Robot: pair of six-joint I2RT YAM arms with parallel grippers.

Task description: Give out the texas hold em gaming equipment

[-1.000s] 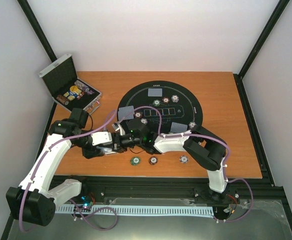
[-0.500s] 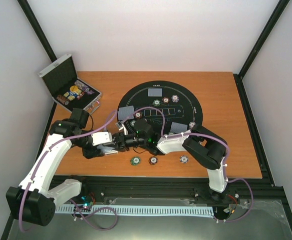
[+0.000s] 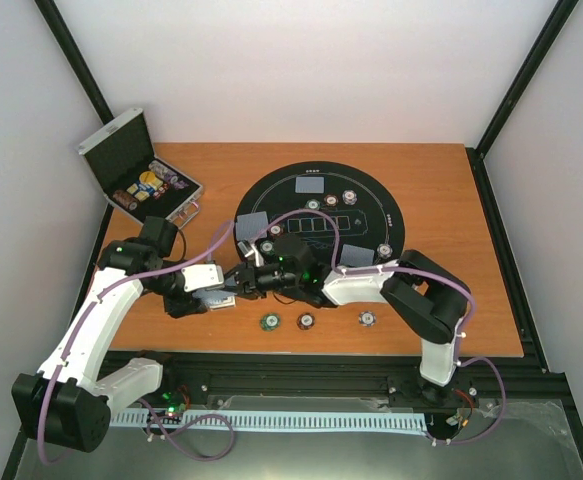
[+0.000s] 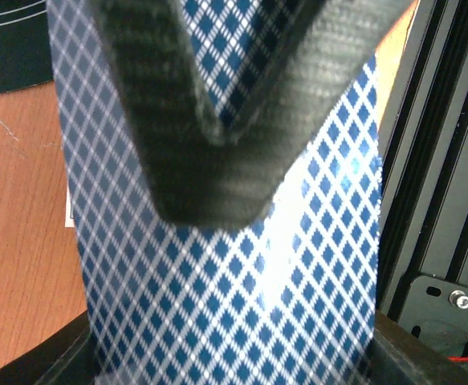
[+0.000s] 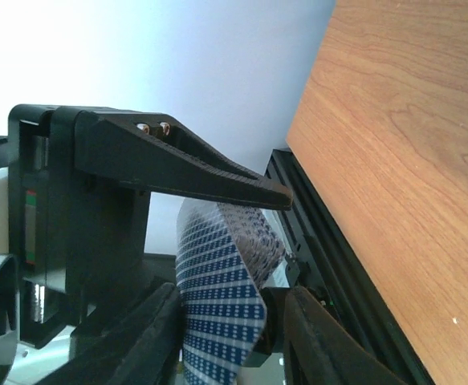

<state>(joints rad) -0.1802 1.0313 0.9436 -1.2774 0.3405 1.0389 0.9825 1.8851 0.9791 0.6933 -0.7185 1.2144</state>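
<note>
Walls, white, plain; corner posts, black; table, orange-brown wood grain; framing rail, black, near edge.

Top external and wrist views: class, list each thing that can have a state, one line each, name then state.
silver case, open, lid raised
left pincer, shut on the playing cards
right pincer, open, fingers either side of those cards
far card, face down on the black mat
three near chips, flat on the table, apart

Left arm, right arm: white links, black joints, lilac cables; left gripper fingers black carbon-weave, brass screws.
</note>
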